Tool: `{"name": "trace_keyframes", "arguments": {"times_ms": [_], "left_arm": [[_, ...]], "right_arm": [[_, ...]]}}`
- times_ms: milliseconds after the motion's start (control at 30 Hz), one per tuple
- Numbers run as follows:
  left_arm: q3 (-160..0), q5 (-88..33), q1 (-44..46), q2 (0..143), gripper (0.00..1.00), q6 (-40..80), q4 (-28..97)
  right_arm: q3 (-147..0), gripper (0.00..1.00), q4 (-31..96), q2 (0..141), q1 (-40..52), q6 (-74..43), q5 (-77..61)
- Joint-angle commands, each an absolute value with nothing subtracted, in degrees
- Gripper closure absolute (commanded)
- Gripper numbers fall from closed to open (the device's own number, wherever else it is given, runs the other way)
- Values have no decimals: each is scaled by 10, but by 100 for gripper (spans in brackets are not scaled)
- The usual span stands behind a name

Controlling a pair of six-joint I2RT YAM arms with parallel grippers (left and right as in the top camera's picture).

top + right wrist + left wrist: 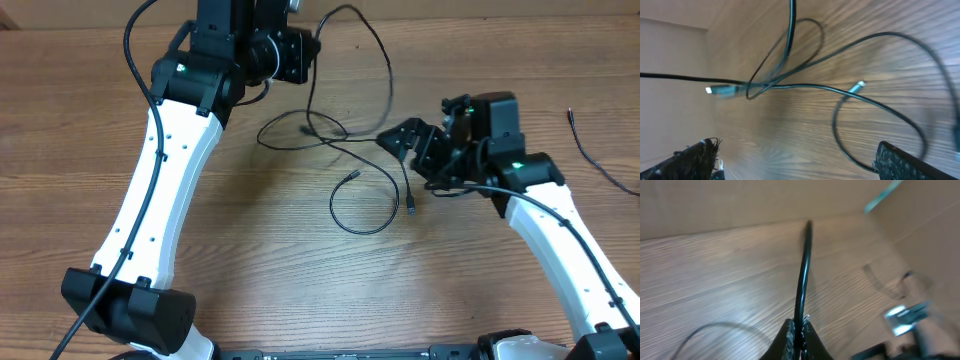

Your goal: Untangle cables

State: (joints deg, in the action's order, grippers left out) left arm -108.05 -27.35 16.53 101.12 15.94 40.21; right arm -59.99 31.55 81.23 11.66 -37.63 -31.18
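Overhead view: cables (333, 210) lay looped and crossed on the table (250, 260). Left gripper (799, 326) was clamped on one of them; right gripper (795, 152) stood wide open.

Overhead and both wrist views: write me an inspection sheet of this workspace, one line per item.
Surface: wooden table, with bare grain showing.
Job's things: thin black cables cross in a tangle mid-table; one plug lies free on the wood; a stray cable lies apart near the right edge.
Clutter: nothing seen.
Grippers: left gripper is shut on a cable; right gripper is open beside the tangle.
Cables: black arm wires run along both white arms.
Surroundings: a plain beige panel stands at the table's far edge, blurred.
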Motion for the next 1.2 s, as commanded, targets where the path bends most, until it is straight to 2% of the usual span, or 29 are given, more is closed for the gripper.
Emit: {"name": "trace_keyframes", "arguments": {"times_ms": [0, 100, 267, 433, 600, 767, 833, 900, 1000, 1100, 1167], "left_arm": [[-1083, -346, 170, 1002, 96, 285, 367], [-1083, -361, 170, 1002, 96, 342, 340], [-1083, -361, 170, 1002, 96, 441, 325], [-1083, -402, 171, 1002, 96, 505, 276], [-1083, -431, 169, 995, 96, 515, 196], [-1083, -429, 159, 981, 95, 507, 180], [-1083, -432, 153, 979, 96, 479, 182], [-1083, -431, 149, 977, 96, 453, 197], [-1083, -431, 146, 977, 96, 432, 217], [-1083, -432, 141, 977, 96, 398, 225], [-1083, -431, 140, 977, 96, 347, 230]], "right_arm": [[-598, 0, 298, 829, 156, -474, -247], [-598, 0, 260, 854, 192, -546, -219], [-598, 0, 131, 912, 231, -553, -209], [-599, 0, 60, 966, 256, -557, -188], [-599, 0, 83, 1002, 261, -557, -113], [-599, 8, 155, 1007, 251, -557, -9], [-599, 22, 177, 1007, 239, -557, 16], [-599, 44, 201, 1007, 223, -557, 32], [-599, 70, 235, 1007, 190, -557, 51], [-599, 79, 262, 1007, 152, -555, 51], [-599, 79, 279, 1007, 122, -544, 31]]}}
